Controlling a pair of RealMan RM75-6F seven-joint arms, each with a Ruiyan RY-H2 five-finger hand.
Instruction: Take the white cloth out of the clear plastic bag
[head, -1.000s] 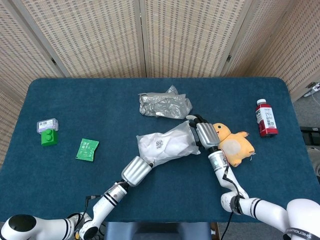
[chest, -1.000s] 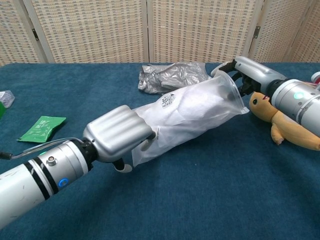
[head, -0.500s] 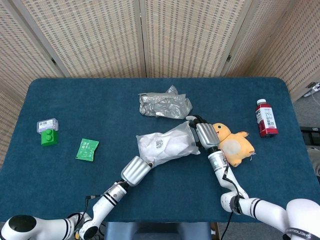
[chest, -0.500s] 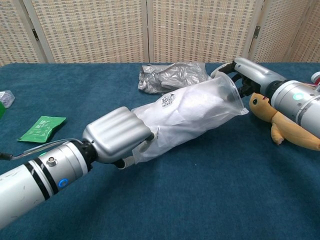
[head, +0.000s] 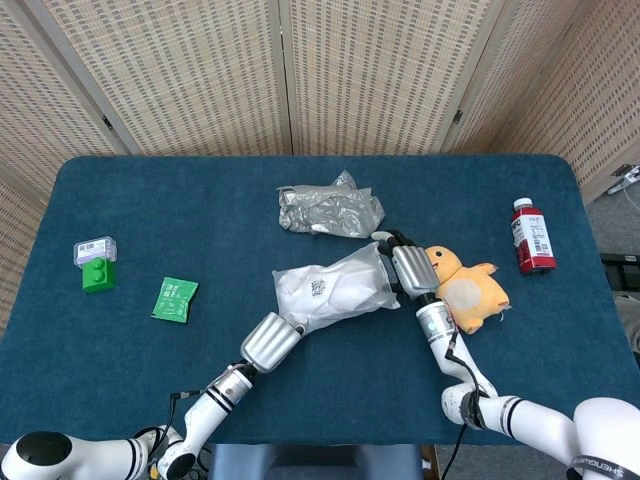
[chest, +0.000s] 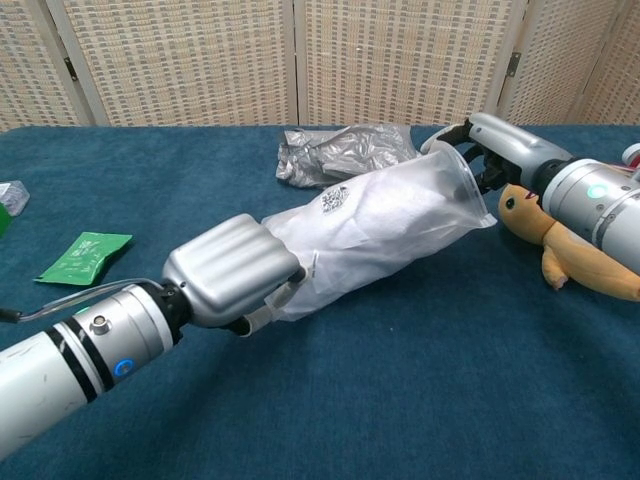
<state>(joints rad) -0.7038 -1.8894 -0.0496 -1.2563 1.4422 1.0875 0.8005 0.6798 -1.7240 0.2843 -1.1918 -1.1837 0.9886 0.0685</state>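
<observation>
Head view: blue table, wicker screens; both hands grip the bag.

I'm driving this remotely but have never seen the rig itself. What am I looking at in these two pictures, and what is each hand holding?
One picture looks down from the robot's head, the other looks forward from its chest. Two metal arms end in humanlike hands. The left hand grips the closed end of the clear plastic bag with its fingers; the right hand is at the bag's open mouth, apparently holding its rim. The white cloth is inside the bag. On the blue table there also lie a crumpled silver bag, an orange plush toy, a red bottle, a green packet and a green block.
</observation>
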